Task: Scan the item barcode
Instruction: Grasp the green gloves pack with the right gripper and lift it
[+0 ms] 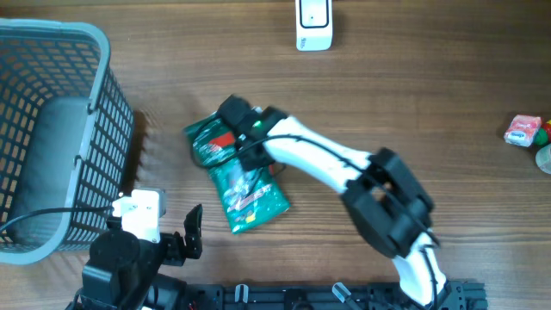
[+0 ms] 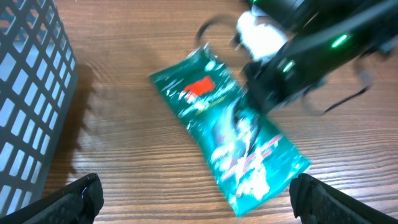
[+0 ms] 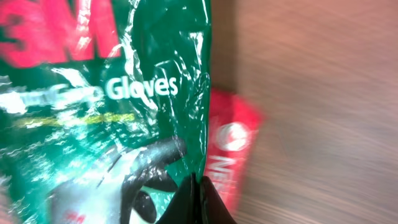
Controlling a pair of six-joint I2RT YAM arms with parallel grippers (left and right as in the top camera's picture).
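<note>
Grey basket (image 1: 116,138), pink packet (image 1: 522,130)

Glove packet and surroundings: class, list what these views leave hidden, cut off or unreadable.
Barcode: no view shows one; the glove packet lies printed front up.
Red packet: right wrist view, mostly under the glove packet, lettering blurred.
White device: overhead, cut by the top edge.
Greenish object: overhead, cut by the right edge.
</note>
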